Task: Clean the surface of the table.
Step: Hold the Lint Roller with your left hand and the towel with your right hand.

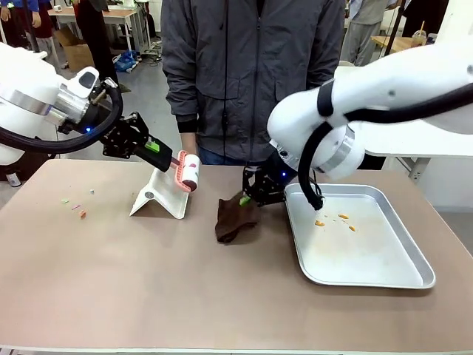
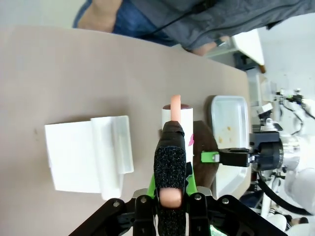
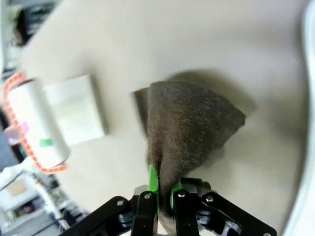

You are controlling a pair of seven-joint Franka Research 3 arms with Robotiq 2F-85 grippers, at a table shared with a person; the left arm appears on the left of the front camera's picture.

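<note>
The bench (image 1: 148, 288) is seen with its long axis running left to right across the front view. One long edge is turned toward the person (image 1: 251, 74) standing at the far side, the other toward the robot. The left tool (image 1: 157, 150) is closed on the black-wrapped handle of a lint roller (image 1: 191, 171). The roller is held above the bench with its roll end pointed toward the middle, near a white folded holder (image 1: 159, 198) that stands on the bench top. The right tool (image 1: 248, 198) is clamped on the upper end of a dark brown cloth (image 1: 230, 220), whose lower end reaches the bench just left of a silver metal tray (image 1: 369, 275). A few orange scraps (image 1: 334, 219) are seen in the tray toward its far end. Small coloured crumbs (image 1: 77, 210) are scattered on the left part of the bench, well apart from the holder.
</note>
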